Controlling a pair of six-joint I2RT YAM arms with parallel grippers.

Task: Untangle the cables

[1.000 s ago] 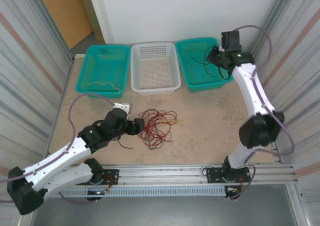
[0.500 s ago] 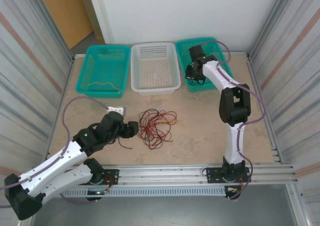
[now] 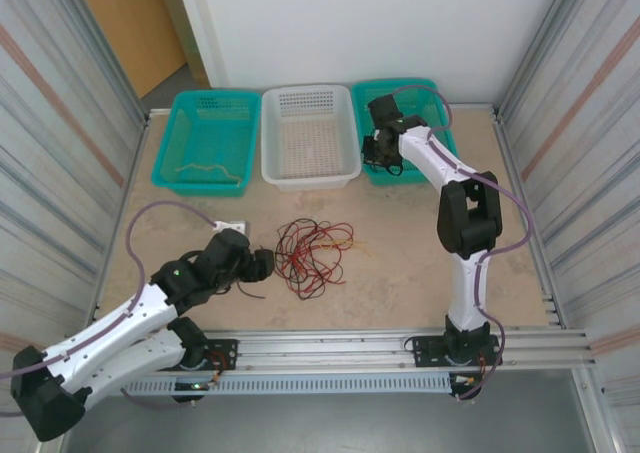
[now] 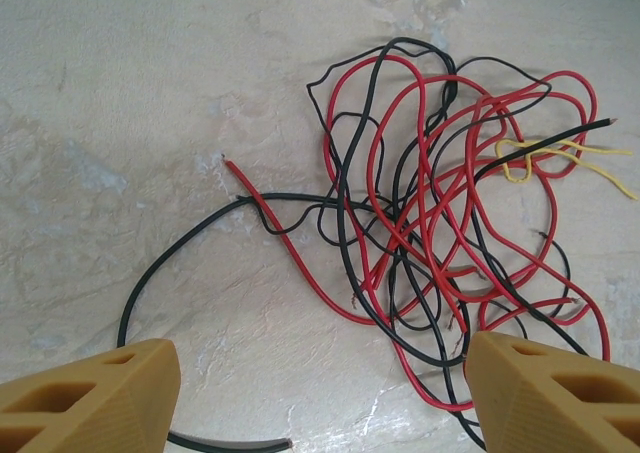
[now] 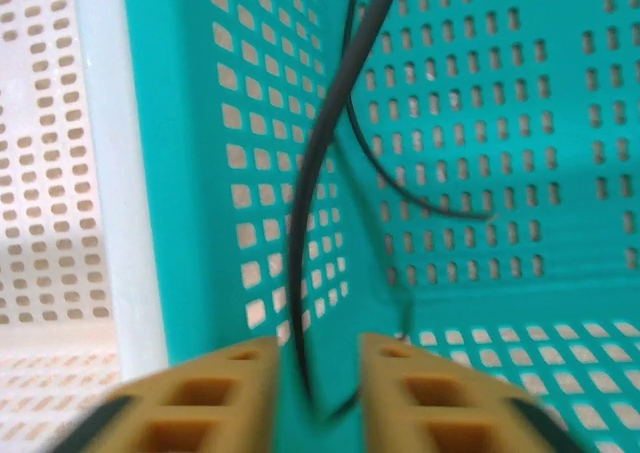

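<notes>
1. Left teal basket [image 3: 216,96]: stands at the far left of the table [image 3: 420,243]. One tan cable [image 3: 208,170] lies inside it, along the near wall.
2. Left gripper [image 3: 262,263]: sits low over the table, just left of the tangle of cables [image 3: 312,253]. In the left wrist view the left gripper [image 4: 320,403] has its two fingers [image 4: 90,398] set wide apart. It is released and grips nothing. The loose end of a black strand [image 4: 230,441] lies on the table between the fingers and touches neither.
3. Tangle of cables [image 4: 440,223]: rests on the table near its middle, in front of the baskets. Red strands [image 4: 385,123] and black strands loop over one another. A thin yellow strand [image 4: 545,158] is knotted into its right side.
4. White basket [image 3: 306,90]: stands between the two teal baskets, touching both.
5. Right gripper [image 3: 375,153]: reaches into the right teal basket [image 3: 400,82] at the corner beside the white basket. In the right wrist view the right gripper [image 5: 318,393] has its fingers [image 5: 200,393] a little apart. A black cable [image 5: 312,203] runs down through the gap. The gap is wider than the cable, so the cable hangs loose and is not clamped.
6. Right teal basket [image 5: 200,123]: a second thin black wire [image 5: 420,198] lies over its perforated floor.
</notes>
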